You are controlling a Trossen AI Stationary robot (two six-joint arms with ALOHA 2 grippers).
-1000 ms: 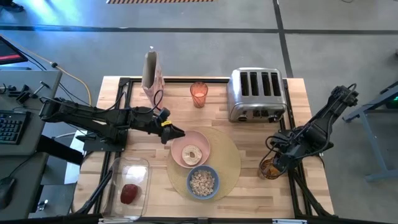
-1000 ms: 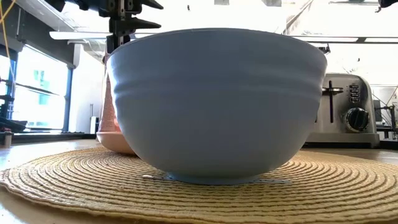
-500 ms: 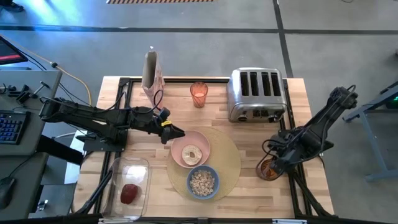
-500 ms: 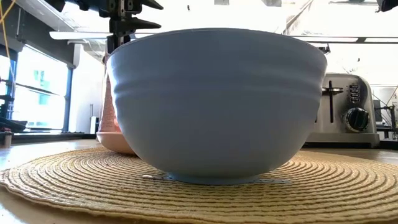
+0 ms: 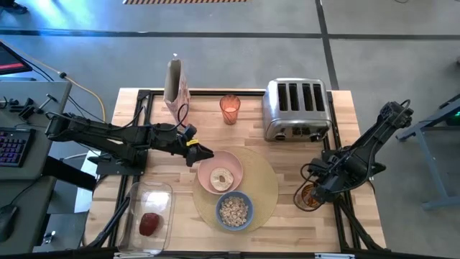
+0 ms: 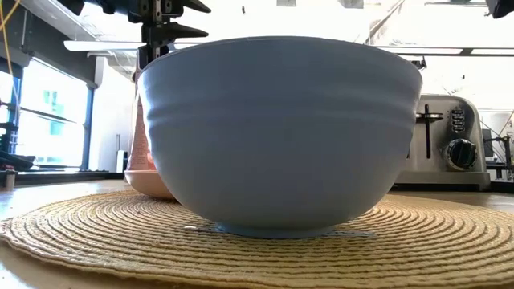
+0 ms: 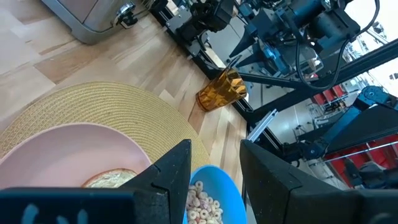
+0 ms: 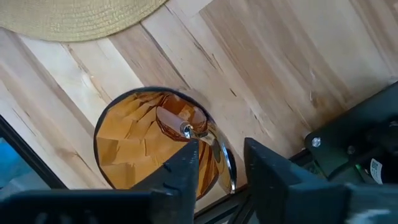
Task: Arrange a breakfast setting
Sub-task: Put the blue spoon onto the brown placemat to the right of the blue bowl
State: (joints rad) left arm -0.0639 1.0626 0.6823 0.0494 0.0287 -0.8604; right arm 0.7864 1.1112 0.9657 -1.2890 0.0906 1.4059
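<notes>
On the right side of the wooden surface (image 5: 302, 155), near its front edge, the right gripper (image 5: 316, 193) hangs directly over an amber glass (image 8: 155, 143) with a metal spoon (image 8: 208, 146) standing inside it; the right wrist view looks straight down into the glass, with the spoon's handle leaning against the rim and the jaws parted above it, touching neither glass nor spoon as far as can be seen. That glass stands just beside the edge of the round tan placemat (image 5: 262, 187), off the mat. At the middle of the surface the placemat carries a pink plate (image 5: 210, 175) with a bagel half (image 5: 222, 178) on it, and in front of the plate, touching or nearly touching it, a smaller blue bowl (image 5: 234, 211) filled with cereal (image 5: 234, 209). The left gripper (image 5: 204, 153) hovers at the back-left rim of the pink plate, its jaws apart with nothing between them, as the left wrist view shows over the plate and bowl. A clear rectangular container (image 5: 136, 205) sits at the front left corner of the surface and holds a red apple (image 5: 149, 223). At the back stand a chrome four-slot toaster (image 5: 296, 109), a second amber glass (image 5: 229, 109) near the middle, and an upright pouch (image 5: 175, 85) to its left. From table height the blue bowl fills most of the low view, with the plate behind it and the toaster at the right.
</notes>
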